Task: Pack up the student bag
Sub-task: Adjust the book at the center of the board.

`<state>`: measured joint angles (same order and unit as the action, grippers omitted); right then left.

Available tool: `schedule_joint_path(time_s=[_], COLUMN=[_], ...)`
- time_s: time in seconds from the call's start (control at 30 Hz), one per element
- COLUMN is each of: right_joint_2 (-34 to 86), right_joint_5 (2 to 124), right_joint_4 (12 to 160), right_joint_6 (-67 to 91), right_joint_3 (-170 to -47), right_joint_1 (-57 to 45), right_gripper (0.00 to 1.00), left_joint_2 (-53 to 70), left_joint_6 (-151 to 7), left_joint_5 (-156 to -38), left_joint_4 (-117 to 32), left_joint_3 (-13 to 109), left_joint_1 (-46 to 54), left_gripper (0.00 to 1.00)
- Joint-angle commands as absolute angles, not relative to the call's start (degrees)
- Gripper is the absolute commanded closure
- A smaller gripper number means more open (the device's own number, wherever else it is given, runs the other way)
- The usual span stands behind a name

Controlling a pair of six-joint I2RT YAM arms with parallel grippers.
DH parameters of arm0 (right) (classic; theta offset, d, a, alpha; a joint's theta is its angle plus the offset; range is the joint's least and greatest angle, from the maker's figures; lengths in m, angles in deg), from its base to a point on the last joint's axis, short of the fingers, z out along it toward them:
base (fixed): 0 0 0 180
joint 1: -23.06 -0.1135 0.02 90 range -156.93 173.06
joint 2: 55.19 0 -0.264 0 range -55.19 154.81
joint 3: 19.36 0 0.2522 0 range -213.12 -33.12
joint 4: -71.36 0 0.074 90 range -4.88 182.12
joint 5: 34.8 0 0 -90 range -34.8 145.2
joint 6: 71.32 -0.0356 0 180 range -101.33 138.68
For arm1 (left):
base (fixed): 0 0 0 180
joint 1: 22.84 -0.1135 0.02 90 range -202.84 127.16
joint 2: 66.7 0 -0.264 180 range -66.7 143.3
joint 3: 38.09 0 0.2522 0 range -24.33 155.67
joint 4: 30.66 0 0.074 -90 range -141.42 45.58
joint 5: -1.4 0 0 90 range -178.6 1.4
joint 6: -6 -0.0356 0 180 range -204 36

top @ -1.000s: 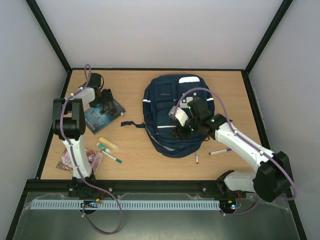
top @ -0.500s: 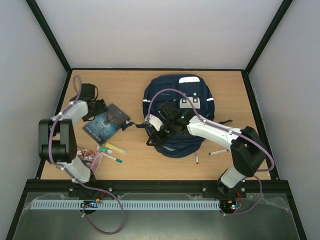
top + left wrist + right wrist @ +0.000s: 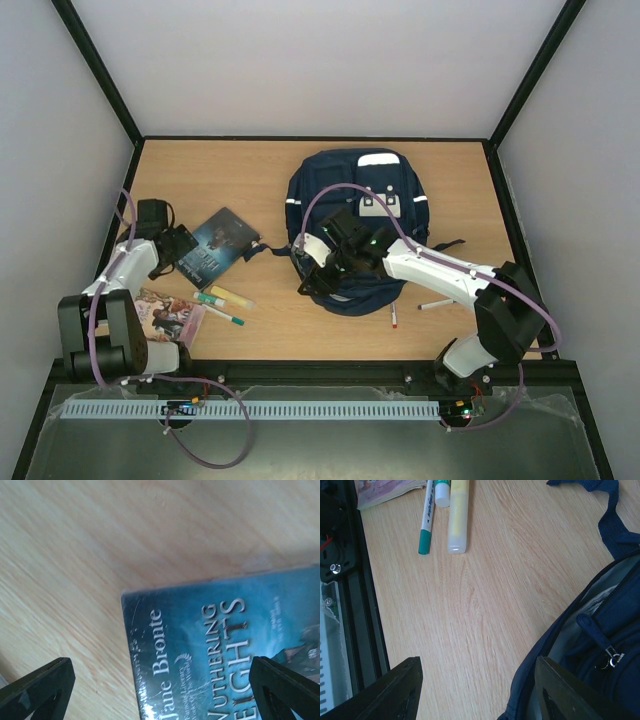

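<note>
A lab test cell: wooden table (image 3: 280,312) boxed by white walls (image 3: 320,60), black framing (image 3: 300,372).

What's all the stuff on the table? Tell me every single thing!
student bag: one, navy blue, middle-right of table
Wuthering Heights book: one, dark teal, left of the bag
picture booklet: one, pinkish, near-left corner
highlighter: one, yellow, beside the booklet
green markers: two, white and green, by the highlighter
thin pens: two, white, near side of the bag
table: one, light wood
left gripper: open, over the book's corner
right gripper: open, at the bag's edge
</note>
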<state>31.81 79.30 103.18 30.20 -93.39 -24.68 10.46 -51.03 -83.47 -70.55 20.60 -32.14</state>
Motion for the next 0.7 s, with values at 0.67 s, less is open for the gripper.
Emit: schedule_joint_path(time_s=[0.67], right_joint_2=[32.0], right_joint_5=[80.4], right_joint_4=[104.4], right_joint_6=[33.6], right_joint_3=[-92.0], right_joint_1=[-22.9], right_gripper=[0.38], left_joint_2=[13.7], left_joint_6=[-44.2], left_joint_5=[-95.7], left_joint_4=[-60.4], left_joint_3=[14.9], left_joint_1=[-16.9], left_gripper=[0.08])
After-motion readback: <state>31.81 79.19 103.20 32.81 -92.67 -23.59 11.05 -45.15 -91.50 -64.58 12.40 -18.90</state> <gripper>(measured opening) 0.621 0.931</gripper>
